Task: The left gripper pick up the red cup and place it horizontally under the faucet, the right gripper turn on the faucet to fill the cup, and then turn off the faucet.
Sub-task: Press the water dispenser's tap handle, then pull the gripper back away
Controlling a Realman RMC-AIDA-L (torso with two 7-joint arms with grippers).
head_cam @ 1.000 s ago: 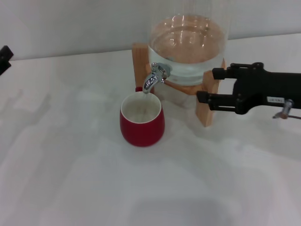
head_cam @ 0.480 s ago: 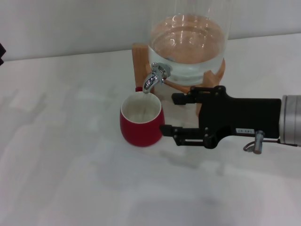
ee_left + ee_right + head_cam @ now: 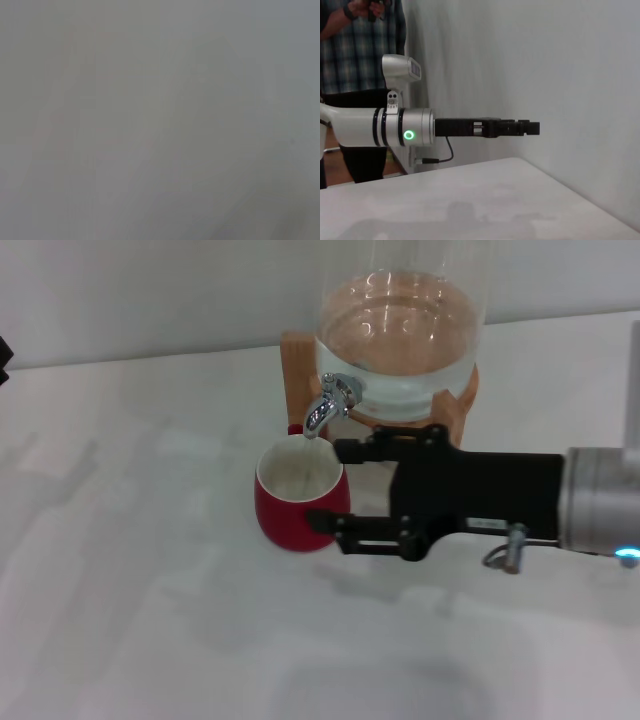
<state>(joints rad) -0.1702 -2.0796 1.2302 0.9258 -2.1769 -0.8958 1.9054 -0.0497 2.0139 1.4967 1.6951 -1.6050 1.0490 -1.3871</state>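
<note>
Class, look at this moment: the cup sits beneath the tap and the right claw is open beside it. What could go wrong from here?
1. The right gripper, open, has its lower finger higher than the red cup; coming down might shove the cup away from the faucet.
2. It sits below the faucet's lever, so it might miss the handle.

The right gripper (image 3: 330,487) reaches in level from the right on its thick silver-grey arm (image 3: 598,512), fingers spread apart. The left gripper (image 3: 527,128) hangs level, well off to the left.
</note>
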